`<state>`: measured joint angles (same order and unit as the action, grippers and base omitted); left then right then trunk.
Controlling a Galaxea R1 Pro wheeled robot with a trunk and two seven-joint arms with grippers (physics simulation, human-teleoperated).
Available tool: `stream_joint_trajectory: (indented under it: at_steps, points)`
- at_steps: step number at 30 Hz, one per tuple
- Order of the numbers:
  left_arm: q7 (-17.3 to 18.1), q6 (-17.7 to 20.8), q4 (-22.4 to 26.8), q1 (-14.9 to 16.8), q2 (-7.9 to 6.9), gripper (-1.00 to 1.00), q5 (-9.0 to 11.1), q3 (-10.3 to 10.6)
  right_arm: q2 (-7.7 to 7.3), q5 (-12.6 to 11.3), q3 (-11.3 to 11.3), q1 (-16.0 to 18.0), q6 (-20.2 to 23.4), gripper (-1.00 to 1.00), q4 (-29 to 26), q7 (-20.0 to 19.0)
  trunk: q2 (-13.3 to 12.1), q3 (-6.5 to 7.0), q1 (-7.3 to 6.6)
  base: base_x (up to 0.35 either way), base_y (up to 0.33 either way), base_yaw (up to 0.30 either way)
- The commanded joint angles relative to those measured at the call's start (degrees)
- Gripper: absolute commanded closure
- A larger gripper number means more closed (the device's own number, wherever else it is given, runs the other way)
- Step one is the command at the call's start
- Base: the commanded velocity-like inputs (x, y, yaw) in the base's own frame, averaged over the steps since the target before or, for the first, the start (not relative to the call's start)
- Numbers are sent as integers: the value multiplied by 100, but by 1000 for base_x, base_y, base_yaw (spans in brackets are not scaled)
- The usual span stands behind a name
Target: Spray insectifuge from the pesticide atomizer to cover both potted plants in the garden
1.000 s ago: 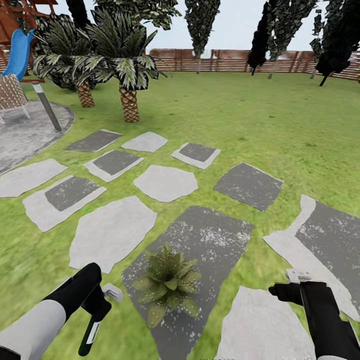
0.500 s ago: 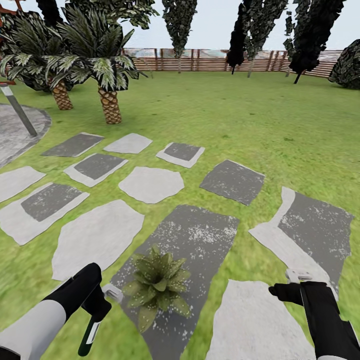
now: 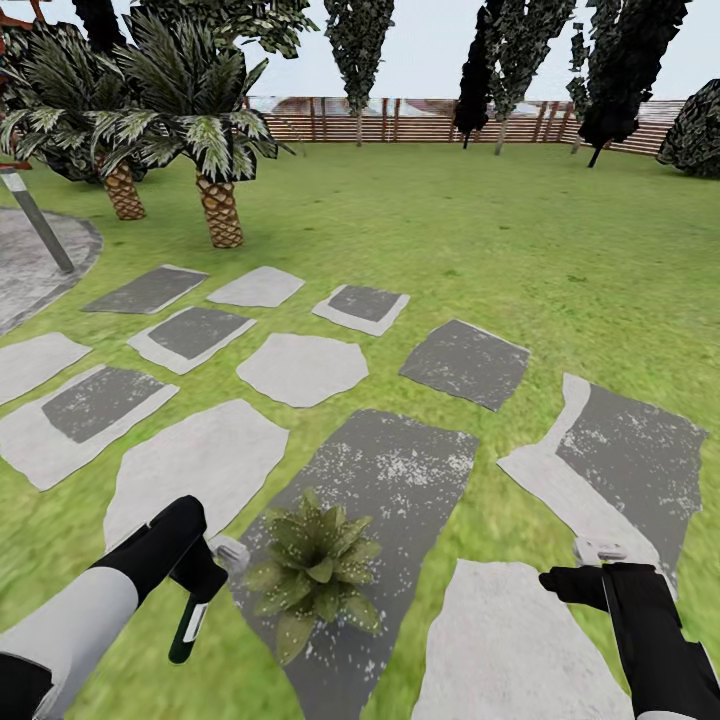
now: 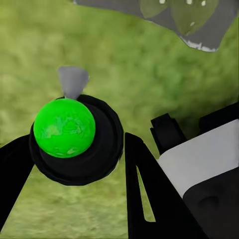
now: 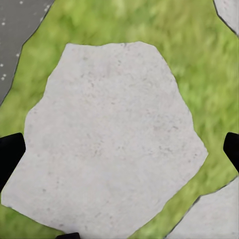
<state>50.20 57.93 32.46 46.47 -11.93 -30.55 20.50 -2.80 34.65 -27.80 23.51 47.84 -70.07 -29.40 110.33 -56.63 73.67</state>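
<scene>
Left claw point(image 3: 196, 590) closed on the pesticide atomizer point(image 3: 210, 580): its black top has a grey nozzle, and its dark body hangs down over the lawn point(image 3: 500, 250). In the left wrist view the black fingers point(image 4: 144, 184) flank the atomizer's round black top with a bright green knob. The left arm enters from the lower left corner of the head view, white forearm rising into a black wrist angled up and toward the plant. The atomizer's head is a short way off from the plant's outer leaves. Whitish specks dot the leaves and the dark grey stepping stone point(image 3: 400, 480) on which the plant stands. Right claw point(image 3: 585, 570) spread wide; in the right wrist view its dark fingertips point(image 5: 10, 154) sit at opposite edges above a pale stepping stone point(image 5: 109, 134), holding nothing. The right arm rises from the lower right corner, its wrist bent inward. Palms point(image 3: 215, 150) and a wooden fence point(image 3: 400, 120) stand beyond.
</scene>
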Motion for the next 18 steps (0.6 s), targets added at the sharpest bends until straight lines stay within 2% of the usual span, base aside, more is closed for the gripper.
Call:
stream_joint_trajectory:
  at_steps: [1,5,7,10,12,18]
  points:
    - [60,8,10,-5,-4,100,-56,26,2,60,-6,4,11,-100,-7,-58,2,-5,-1,0,0,0]
    - [37,0,14,-75,-2,100,-56,41,10,60,-6,4,12,-100,-7,-58,2,-5,-1,0,0,0]
    - [40,-7,14,-223,-2,100,-56,41,18,66,-6,4,11,-100,-7,-58,2,-5,-1,0,0,0]
    - [39,-9,14,-632,-2,100,-61,42,31,68,2,4,9,-100,-7,-57,2,-5,-1,0,0,0]
    - [35,-10,11,-748,-2,100,-61,42,33,68,2,4,9,-100,-7,-57,2,-5,-1,0,0,0]
    - [49,-10,14,-805,-2,100,-57,3,34,68,3,4,10,-100,-7,-57,2,-5,-1,0,0,0]
